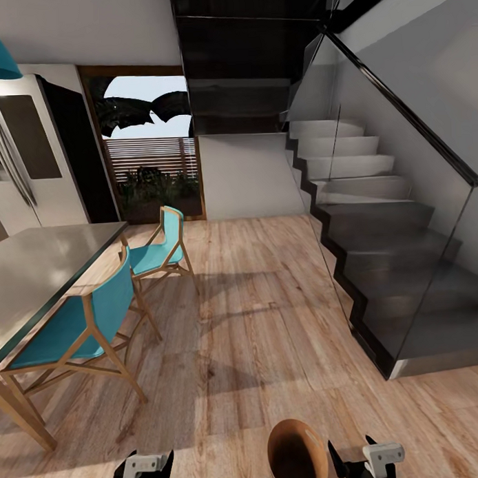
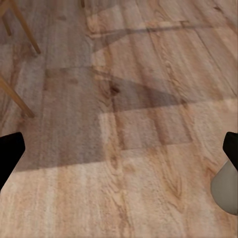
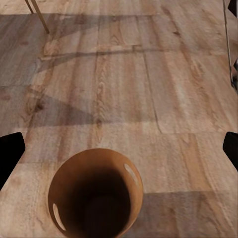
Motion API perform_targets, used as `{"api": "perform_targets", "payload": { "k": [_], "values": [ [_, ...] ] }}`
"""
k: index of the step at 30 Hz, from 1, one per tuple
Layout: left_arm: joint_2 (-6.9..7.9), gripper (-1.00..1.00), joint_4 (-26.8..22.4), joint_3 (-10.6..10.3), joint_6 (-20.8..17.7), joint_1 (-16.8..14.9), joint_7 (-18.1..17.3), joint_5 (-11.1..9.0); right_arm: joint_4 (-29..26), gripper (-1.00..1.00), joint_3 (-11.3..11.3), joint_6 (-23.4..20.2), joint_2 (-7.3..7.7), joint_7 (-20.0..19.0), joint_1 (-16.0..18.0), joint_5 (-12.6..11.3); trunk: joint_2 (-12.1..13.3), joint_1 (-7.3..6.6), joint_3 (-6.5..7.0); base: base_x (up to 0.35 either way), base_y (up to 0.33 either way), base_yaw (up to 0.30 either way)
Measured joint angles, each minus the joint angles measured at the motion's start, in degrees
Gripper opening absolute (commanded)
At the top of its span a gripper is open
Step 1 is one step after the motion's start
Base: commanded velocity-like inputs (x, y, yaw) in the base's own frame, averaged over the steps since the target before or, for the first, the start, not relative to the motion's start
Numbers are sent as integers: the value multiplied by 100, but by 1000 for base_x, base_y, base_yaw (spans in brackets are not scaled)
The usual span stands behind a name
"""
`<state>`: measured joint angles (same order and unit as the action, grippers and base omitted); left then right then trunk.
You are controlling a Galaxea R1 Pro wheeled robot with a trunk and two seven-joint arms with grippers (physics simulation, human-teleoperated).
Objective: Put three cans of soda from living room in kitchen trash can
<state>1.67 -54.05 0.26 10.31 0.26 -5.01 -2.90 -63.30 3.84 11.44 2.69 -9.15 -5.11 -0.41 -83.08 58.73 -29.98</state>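
1. Floor (image 1: 269,320) of light wood runs open ahead, edged by staircase (image 1: 377,248) at right.
2. Table (image 1: 40,273) and two teal chairs (image 1: 97,320) line the left edge.
3. Trash can (image 1: 297,452) stands between my arms, near my right gripper (image 3: 119,148), copper inside empty.
4. Left gripper (image 2: 119,153) and right spread wide, holding nothing.

Our left gripper (image 1: 142,470) and right gripper (image 1: 379,460) sit low at the bottom edge of the head view, well apart, pale housings on dark mounts. In both wrist views our dark fingertips (image 2: 10,156) (image 3: 10,153) stand spread wide, holding nothing.
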Motion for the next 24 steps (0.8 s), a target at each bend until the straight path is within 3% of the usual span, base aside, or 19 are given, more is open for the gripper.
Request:
{"api": "perform_targets", "payload": {
  "k": [16, 24],
  "values": [
    [0, 100, 27, -1, 93, 0, 5, 10, -48, 100, 4, -372, 21, -24, 123, -12, 0, 0, 0, 0, 0, 0],
    [0, 100, 9, 0, 113, 0, 14, -2, -85, 100, 3, -1357, 28, -40, 692, -11, 0, 0, 0, 0, 0, 0]
  ]
}}
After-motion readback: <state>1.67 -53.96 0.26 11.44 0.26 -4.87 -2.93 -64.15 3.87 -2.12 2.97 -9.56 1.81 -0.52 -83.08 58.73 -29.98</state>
